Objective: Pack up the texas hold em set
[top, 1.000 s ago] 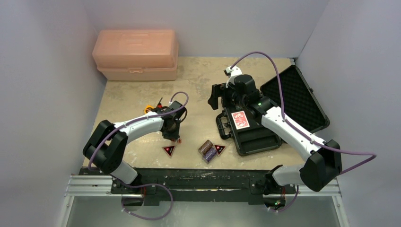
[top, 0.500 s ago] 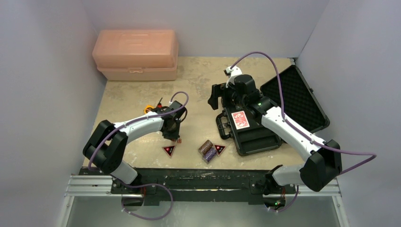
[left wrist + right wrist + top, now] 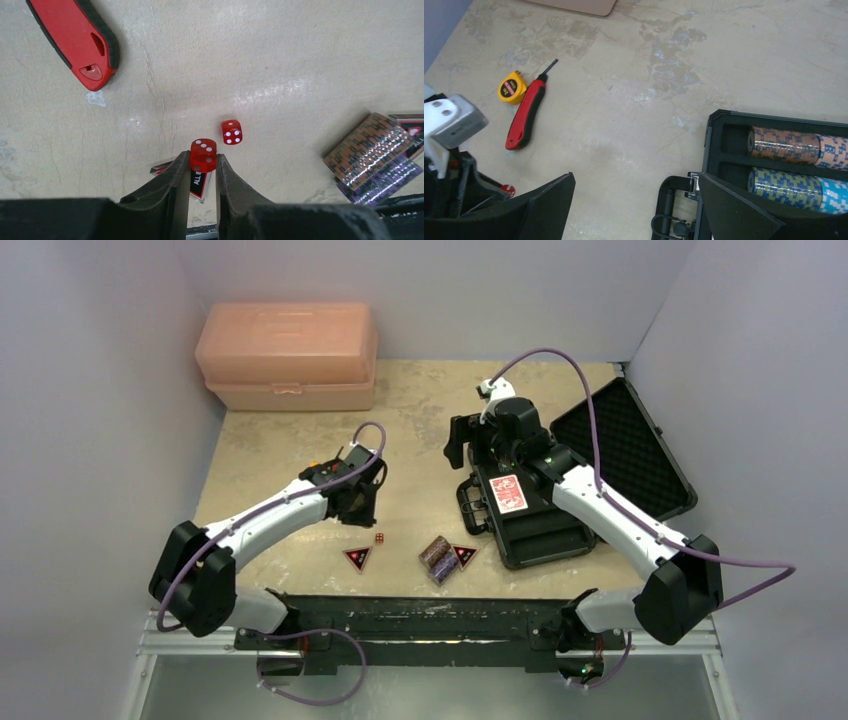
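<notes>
**Left arm lifting a die.** The left hand (image 3: 202,162) is closed to a narrow gap, pinching one red die (image 3: 203,154) at its fingertips. A second ago it stood low over the pair of dice. It has since risen, carrying the die clear. The second die (image 3: 231,131) lies close to the near edge, beside a triangular token (image 3: 357,558), with loose chip stacks (image 3: 438,557) along the same edge. The open case (image 3: 530,530), with a red deck (image 3: 508,493) inside, lies toward the right edge, well apart. The right hand (image 3: 636,200) hovers spread wide and empty at the case's far-left corner. The pickup looks done, and the carry to the case remains.
</notes>
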Controlling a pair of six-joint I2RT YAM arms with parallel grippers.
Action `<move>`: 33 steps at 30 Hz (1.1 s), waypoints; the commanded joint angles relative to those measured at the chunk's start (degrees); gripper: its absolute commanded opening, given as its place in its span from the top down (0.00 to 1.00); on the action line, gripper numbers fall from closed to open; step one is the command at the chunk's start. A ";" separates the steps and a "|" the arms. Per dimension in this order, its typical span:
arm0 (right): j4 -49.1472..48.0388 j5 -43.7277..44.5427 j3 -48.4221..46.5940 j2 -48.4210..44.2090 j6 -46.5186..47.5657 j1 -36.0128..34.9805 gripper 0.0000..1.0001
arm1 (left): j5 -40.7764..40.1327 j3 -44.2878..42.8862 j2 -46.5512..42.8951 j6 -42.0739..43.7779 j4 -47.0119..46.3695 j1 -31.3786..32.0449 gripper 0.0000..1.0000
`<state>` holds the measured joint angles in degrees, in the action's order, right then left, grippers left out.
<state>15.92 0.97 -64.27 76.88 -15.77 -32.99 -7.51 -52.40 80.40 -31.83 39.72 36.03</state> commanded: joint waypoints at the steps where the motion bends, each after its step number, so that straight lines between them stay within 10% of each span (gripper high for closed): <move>1: -1.67 5.04 -0.06 0.04 0.78 -0.10 0.01 | 0.23 -5.22 -3.99 2.72 3.54 0.24 1.00; 33: -6.09 -1.58 -1.74 1.63 0.34 6.91 0.01 | -7.40 -15.42 -12.34 10.49 13.54 0.15 1.00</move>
<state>13.26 3.01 -63.66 76.90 -15.75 -29.41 -13.23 -63.88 68.12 -24.16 54.06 36.07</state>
